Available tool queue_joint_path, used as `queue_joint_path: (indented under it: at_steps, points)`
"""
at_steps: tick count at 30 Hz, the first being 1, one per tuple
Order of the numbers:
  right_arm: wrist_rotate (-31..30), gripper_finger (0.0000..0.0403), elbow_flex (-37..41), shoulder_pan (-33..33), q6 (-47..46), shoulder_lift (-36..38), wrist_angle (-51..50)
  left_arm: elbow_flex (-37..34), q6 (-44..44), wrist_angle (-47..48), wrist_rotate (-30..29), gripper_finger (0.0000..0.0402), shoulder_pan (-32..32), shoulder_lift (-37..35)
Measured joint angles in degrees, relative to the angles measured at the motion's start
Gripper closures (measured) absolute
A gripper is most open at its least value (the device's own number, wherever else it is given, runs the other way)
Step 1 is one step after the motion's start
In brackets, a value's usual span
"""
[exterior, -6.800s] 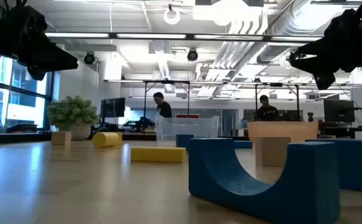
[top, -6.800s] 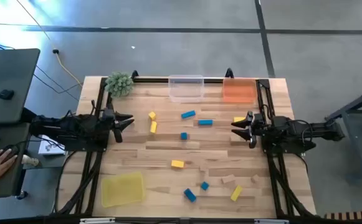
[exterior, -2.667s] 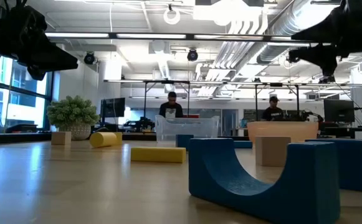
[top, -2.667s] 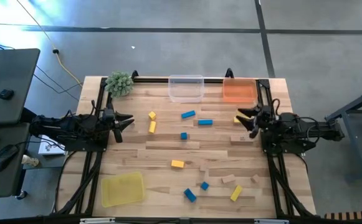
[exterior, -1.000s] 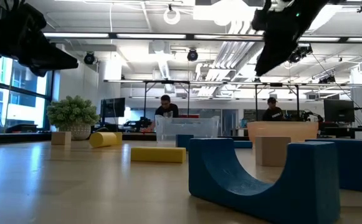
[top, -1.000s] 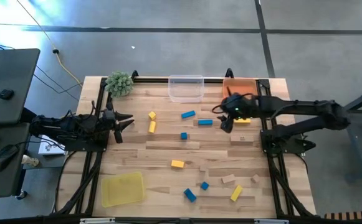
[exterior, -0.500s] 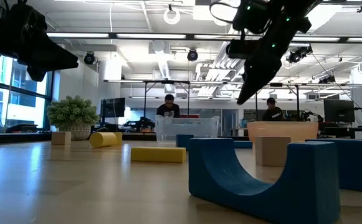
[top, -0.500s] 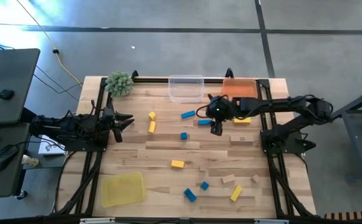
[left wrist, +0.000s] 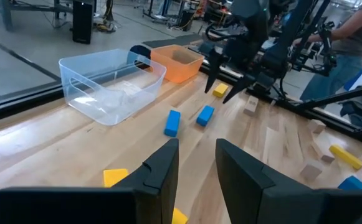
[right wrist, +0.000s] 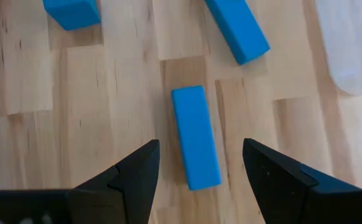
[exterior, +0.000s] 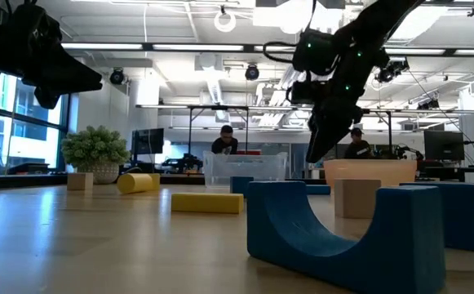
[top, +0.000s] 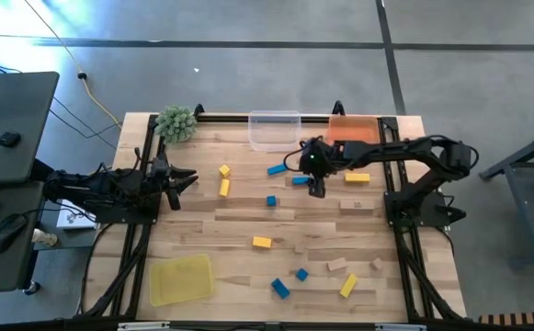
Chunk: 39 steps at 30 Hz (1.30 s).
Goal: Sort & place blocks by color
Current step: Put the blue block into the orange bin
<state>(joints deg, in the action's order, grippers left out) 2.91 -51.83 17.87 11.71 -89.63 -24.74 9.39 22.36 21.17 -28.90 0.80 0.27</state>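
Observation:
Small blocks in blue, yellow and plain wood lie scattered on the wooden table (top: 248,225). One blue bar (right wrist: 196,137) (top: 301,180) lies flat near the far middle. My right gripper (right wrist: 198,148) (top: 317,188) hangs open above it, tilted down, one finger on each side of the bar and clear of it. Beside it lie another blue bar (right wrist: 237,31) and a blue cube (right wrist: 73,12). My left gripper (left wrist: 196,146) (top: 188,176) waits at the table's left edge, roughly level, open and with nothing between its fingers.
At the far edge stand a clear tray (top: 275,129), an orange tray (top: 352,133) and a green plant (top: 176,123). A yellow tray (top: 180,279) sits near left. Yellow blocks (top: 225,188), (top: 262,243), (top: 357,177) and wood blocks (top: 337,265) lie around. People show beyond the table.
My right gripper has swung toward the table's left edge and come down, tipping further downward, until it stands over the blue bar. Its fingers have stayed apart. No block has moved.

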Motion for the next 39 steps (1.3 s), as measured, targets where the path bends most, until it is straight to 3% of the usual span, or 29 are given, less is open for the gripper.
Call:
queue_joint_path:
  at_steps: [13,24,28,36,39]
  points:
    - [0.14,0.0182,0.0,1.84,2.74,-7.15,2.12,0.0,0.19,0.02,0.02,0.0307,0.0,0.0]
    - [-0.2,0.0186,0.09,1.92,1.41,-9.11,1.86,0.0,0.21,0.04,-0.01,0.0307,-0.02,0.0]
    - [0.86,0.0217,0.11,1.97,-0.31,-9.11,1.65,0.0,0.2,0.07,-0.01,0.0307,-0.02,0.0]
    - [1.89,0.0319,0.09,1.96,-4.92,-8.97,0.73,0.0,0.16,0.11,-0.01,0.0307,-0.02,-0.01]
    - [2.57,0.0327,0.07,1.97,-7.21,-8.93,0.53,0.0,0.16,0.1,-0.01,0.0307,-0.02,0.0]
